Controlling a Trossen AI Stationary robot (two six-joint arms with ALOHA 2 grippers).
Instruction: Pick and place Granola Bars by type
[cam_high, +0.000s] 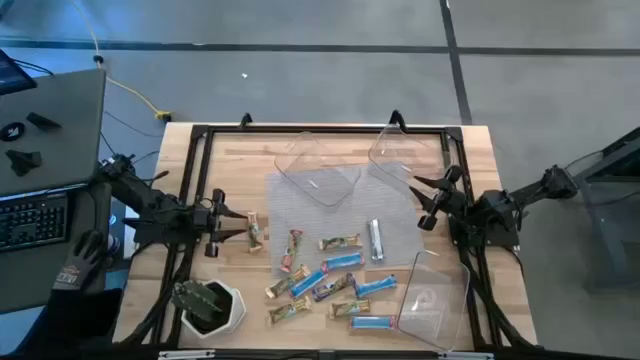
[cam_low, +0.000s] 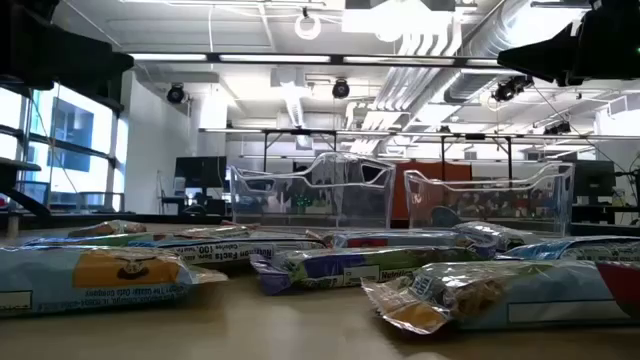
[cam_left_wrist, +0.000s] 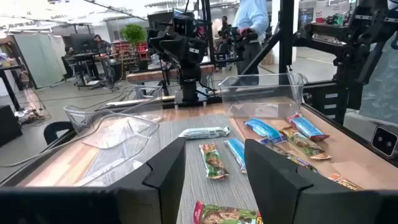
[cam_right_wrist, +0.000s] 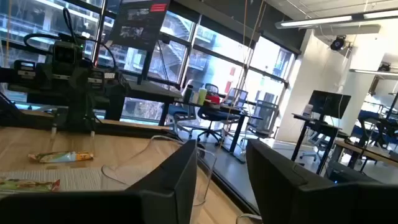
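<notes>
Wooden table (cam_high: 480, 150) carries a grey mat (cam_high: 300, 215), granola bars (cam_high: 335, 265) (scattered), clear bins (cam_high: 318, 168).

Lighting: bright, even, from ceiling strip lights (cam_low: 330, 57) and daylight through windows (cam_right_wrist: 180, 43). Shadows on the table (cam_high: 480, 150) soft and faint. Glare on clear bins (cam_low: 310, 190). Low view: nearest granola bars (cam_low: 90, 275) blurred. Wrist views: fingers (cam_left_wrist: 165, 171) dark, soft-edged.

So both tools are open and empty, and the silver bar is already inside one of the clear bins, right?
Not quite. Both the left tool and the right tool are open and empty, but the silver bar is not in a bin. The high view shows it lying on the grey mat, between the two upper clear bins and the lower one.
</notes>
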